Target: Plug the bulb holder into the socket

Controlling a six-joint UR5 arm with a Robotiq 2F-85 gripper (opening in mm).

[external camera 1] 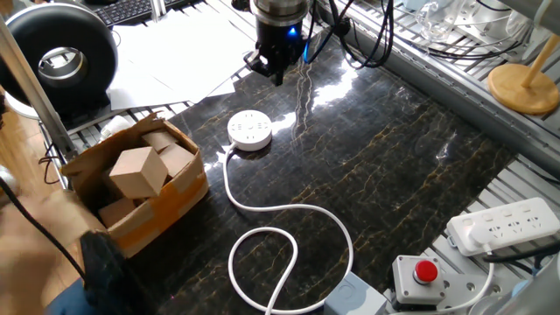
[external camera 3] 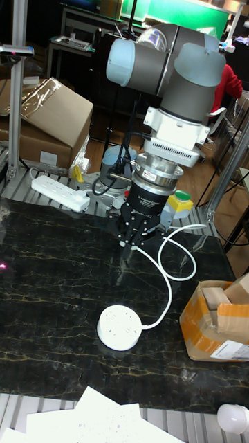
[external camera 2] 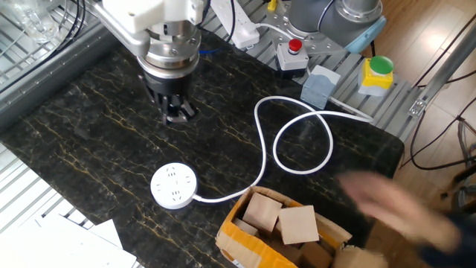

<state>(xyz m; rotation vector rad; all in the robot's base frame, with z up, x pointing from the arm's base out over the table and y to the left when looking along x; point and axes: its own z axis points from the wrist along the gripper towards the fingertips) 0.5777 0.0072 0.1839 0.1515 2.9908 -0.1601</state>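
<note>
Your hand (external camera 2: 177, 113) hangs above the counter (external camera 2: 89, 126) beyond the socket (external camera 2: 174, 186); it is empty, but whether it is open or closed is unclear.

Grey tubular arm (external camera 3: 166, 62) with pale-blue caps; white ribbed flange; black gripper (external camera 3: 136, 234) body.

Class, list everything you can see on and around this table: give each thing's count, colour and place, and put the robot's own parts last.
socket: one, white, round, on the dark mat
cord: one, white, looped across the mat
cardboard box: one, brown, at the mat's edge, holding blocks
power strip: one, white, on the table rail
button box: one, grey with red button, beside the strip
papers: white, behind the mat
gripper: one, black, above the mat, beyond the socket
</note>
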